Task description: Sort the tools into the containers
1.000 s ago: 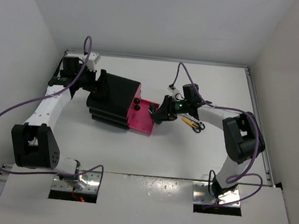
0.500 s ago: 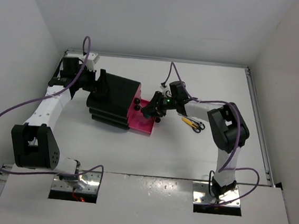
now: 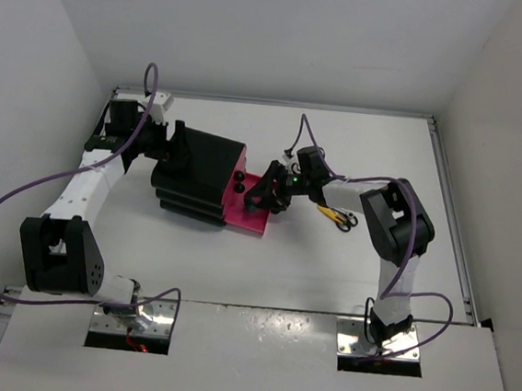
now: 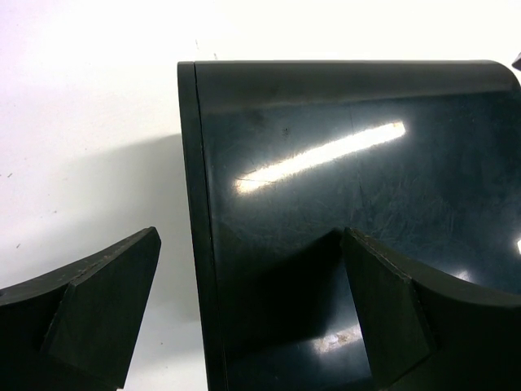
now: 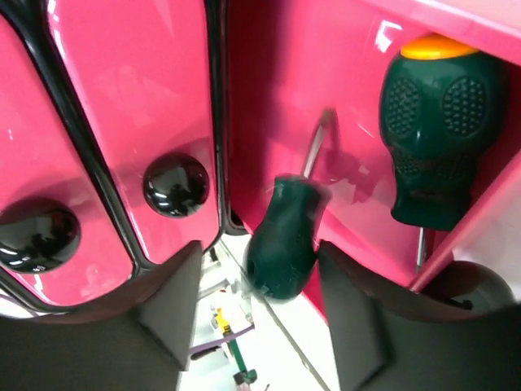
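Observation:
The black drawer unit [image 3: 198, 178] lies on the table with its lowest magenta drawer [image 3: 252, 215] pulled out. My right gripper [image 3: 266, 196] hovers over that drawer, open. In the right wrist view a small green-handled screwdriver [image 5: 281, 244] is blurred and loose between my open fingers [image 5: 167, 309], at the drawer's edge. A larger green-handled screwdriver [image 5: 435, 147] with an orange cap lies in the drawer [image 5: 277, 98]. Two shut drawer fronts show round black knobs [image 5: 175, 183]. The yellow-and-black-handled tool [image 3: 337, 217] lies on the table to the right. My left gripper [image 3: 168, 150] is open, straddling the unit's back edge [image 4: 195, 228]. No silver wrench shows.
White walls enclose the table on the left, back and right. A metal rail [image 3: 453, 214] runs along the right edge. Purple cables loop off both arms. The arm bases sit at the near edge.
My right gripper has moved left from beside the drawer to over it. The small green screwdriver now sits loose between the open fingers. The left arm has not moved.

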Controlling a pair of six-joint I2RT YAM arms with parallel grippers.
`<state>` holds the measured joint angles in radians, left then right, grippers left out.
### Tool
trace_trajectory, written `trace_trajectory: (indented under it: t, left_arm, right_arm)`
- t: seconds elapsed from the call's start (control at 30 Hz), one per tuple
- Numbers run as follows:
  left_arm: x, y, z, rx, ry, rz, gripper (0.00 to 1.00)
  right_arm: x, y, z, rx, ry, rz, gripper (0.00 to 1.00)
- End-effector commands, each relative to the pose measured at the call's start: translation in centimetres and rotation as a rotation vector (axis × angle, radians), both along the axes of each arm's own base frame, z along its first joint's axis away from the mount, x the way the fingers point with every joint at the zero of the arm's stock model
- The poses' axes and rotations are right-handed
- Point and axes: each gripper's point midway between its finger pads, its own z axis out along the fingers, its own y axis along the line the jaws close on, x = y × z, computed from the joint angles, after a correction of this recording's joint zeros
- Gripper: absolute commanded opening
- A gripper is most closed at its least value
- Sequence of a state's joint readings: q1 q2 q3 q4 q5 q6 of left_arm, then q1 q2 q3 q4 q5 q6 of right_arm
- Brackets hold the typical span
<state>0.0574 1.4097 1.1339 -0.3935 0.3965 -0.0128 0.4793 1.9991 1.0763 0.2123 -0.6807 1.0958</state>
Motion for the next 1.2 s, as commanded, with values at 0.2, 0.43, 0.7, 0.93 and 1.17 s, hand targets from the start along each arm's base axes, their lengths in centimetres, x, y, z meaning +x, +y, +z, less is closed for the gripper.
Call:
trace_trajectory:
  t: [0.2,0.43,0.7,0.93,1.17]
  left_arm:
    - [-2.9,0.5,-6.2,0.076,0.234,-0.015,1.0]
    - [-3.2,0.1,-6.0,0.068,0.237,-0.046,1.0]
    - [-3.2,0.1,-6.0,0.068,0.237,-0.046,1.0]
    - [-3.4,0.1,-6.4,0.067,0.255,-0.047,1.0]
    - [-3.4,0.2,-5.8,0.074,0.238,-0.04,1.0]
  right_arm:
    - [2.1,1.3,6.9,0.118,-0.223,0.065,0.69]
    - [1.2,-3.1,11.6,0.091,-0.553,0.256,0.69]
    - [0.0,-10.9,6.6,-0.393,-1.144,0.68,0.71]
    - [1.2,-11.1,4.6,-0.349,-1.086,0.674,0.73]
    - [-0.1,-9.8,2.7,-0.096,-0.535,0.416,0.64]
